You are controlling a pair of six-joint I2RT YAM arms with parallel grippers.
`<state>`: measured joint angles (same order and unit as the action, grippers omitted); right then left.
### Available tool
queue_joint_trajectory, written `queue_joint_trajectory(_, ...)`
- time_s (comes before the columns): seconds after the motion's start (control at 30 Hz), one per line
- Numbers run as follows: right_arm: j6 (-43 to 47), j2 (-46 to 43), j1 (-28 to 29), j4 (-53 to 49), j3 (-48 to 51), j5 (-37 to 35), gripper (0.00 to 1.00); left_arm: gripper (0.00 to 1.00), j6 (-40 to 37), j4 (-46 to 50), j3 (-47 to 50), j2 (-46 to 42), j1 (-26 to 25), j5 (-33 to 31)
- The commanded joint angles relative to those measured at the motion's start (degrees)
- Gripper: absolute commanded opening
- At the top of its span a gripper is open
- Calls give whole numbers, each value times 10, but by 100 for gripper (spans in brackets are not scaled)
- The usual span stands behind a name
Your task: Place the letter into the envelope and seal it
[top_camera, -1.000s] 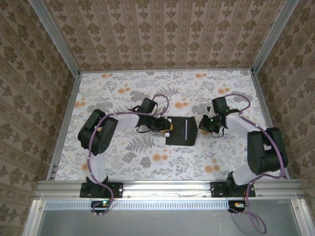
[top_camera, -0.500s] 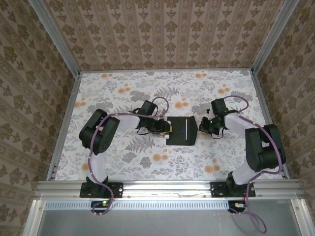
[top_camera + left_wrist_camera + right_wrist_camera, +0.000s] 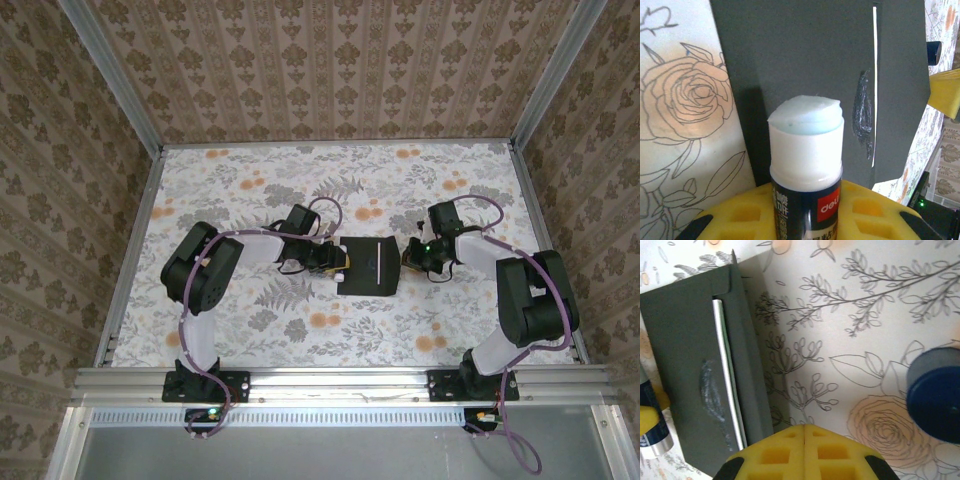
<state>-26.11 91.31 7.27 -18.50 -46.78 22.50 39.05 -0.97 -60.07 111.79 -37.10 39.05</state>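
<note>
Flat black paper envelope (image 3: 368,267) lies on the floral worktop (image 3: 250,190) between the hands. A thin white edge of the paper letter (image 3: 727,370) shows at its flap slit, beside a whitish smear (image 3: 862,107). Left hand (image 3: 340,262) is clamped on a white-collared, dark-bodied glue stick (image 3: 807,160). Right hand (image 3: 805,447), fingers together, is at the envelope's right edge.

There is one flat black paper envelope (image 3: 368,266), with one white paper letter (image 3: 875,35) showing as a thin strip in its slit. One white-and-navy plastic glue stick (image 3: 806,165) is at the envelope's left edge, and one round dark blue cap (image 3: 935,397) lies off the opposite edge. Two yellow-padded grippers flank the envelope: the left gripper (image 3: 342,262) and the right gripper (image 3: 408,255).
</note>
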Motion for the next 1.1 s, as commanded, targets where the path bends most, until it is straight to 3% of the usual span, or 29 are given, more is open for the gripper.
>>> queue_joint_trajectory(0.0,13,-7,-3,32,12,40,0,0,4,-10,7,12,-6,-4)
queue_joint_trajectory(0.43,6,5,2,91,24,101,0,0,4,-8,0,14,-10,0)
queue_joint_trajectory(1.07,-26,77,65,132,-3,98,0,0,1,1,-12,18,-13,3)
